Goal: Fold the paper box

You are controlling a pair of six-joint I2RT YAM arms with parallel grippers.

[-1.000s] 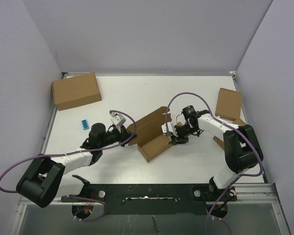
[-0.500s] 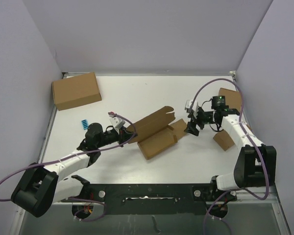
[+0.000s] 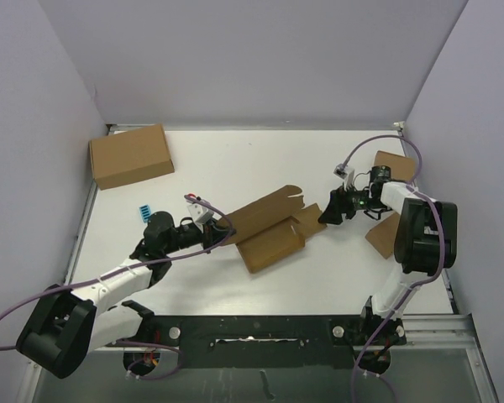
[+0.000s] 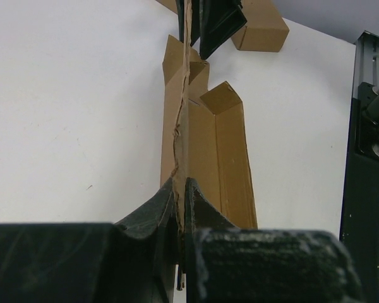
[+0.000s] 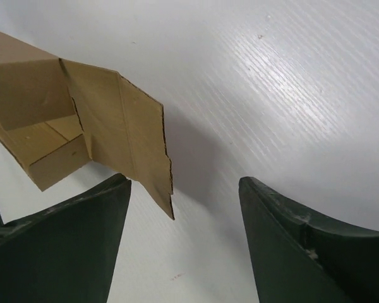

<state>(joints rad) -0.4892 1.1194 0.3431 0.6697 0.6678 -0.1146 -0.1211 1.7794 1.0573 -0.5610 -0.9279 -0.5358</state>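
Observation:
The paper box is a half-folded brown cardboard piece lying mid-table, a long trough with an upright wall and loose end flaps. My left gripper is shut on the edge of its upright wall; in the left wrist view the fingers pinch that thin wall end-on. My right gripper stands open just right of the box's right end flap, apart from it. Its wide-spread fingers frame bare table, with only the flap's torn corner reaching between them.
A larger closed brown carton sits at the back left. Two smaller brown boxes lie at the right edge by the right arm. A small blue object lies left of the left arm. The black rail runs along the near edge.
My right gripper has let go of the box's right end, opened wide and drawn back to the right. The released end flap now lies looser. The left gripper keeps its hold.

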